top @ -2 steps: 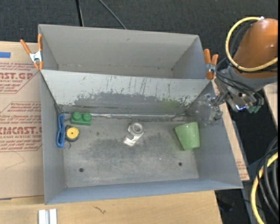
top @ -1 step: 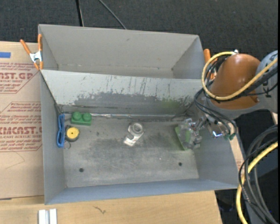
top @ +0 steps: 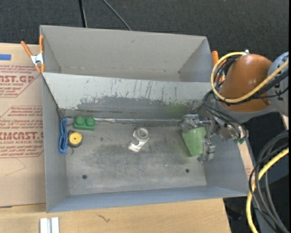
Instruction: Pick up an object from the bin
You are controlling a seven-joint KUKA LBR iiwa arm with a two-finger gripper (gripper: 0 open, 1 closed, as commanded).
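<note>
My gripper [top: 199,138] is low at the right end of the bin, close to the right wall. A pale green, soft-looking block [top: 192,141] sits between its two metal fingers [top: 209,150], which are shut on it. Whether the block still touches the bin floor is unclear. The nearest loose thing is a small clear and silver piece [top: 138,140] lying on the floor in the middle of the bin, well to the left of the gripper.
At the bin's left end lie a green toy brick [top: 84,123], a small yellow round piece [top: 75,139] and a blue tool [top: 63,136] along the left wall. The arm with its orange cover and yellow cables hangs over the right rim.
</note>
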